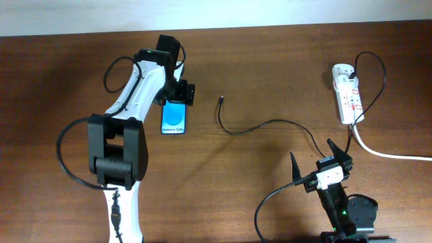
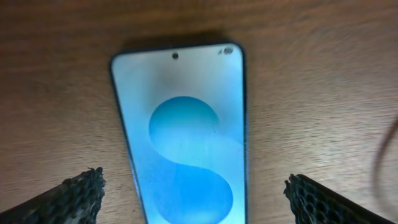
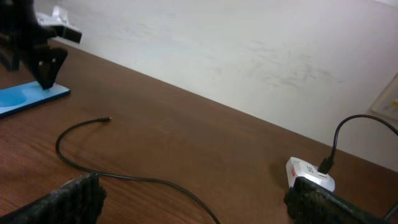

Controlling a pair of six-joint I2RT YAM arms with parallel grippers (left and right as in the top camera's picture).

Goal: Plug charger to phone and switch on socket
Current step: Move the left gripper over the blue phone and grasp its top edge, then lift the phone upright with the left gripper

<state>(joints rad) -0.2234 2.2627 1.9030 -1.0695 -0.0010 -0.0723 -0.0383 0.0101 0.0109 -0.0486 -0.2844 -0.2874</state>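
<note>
Left hand [image 1: 177, 100] sits over the far end of the phone [image 1: 175, 120], fingers spread wide, one each side. The wrist view shows bare worktop [image 1: 270, 61] along both long edges. Left arm [image 1: 128, 108] blocks approach from the phone's left; its right side is open. Free wood between phone and connector tip [image 1: 221, 100].

The charger [image 1: 270, 123] snakes across mid-worktop, and in the wrist view it runs in between the right hand's [image 1: 317, 160] spread fingers.

At the socket [image 1: 347, 94] the far end is taken by the plug [image 1: 356, 70]. The charger loops round the right side and a white cord [image 1: 385, 152] exits the near end rightward. Left flank is open.
</note>
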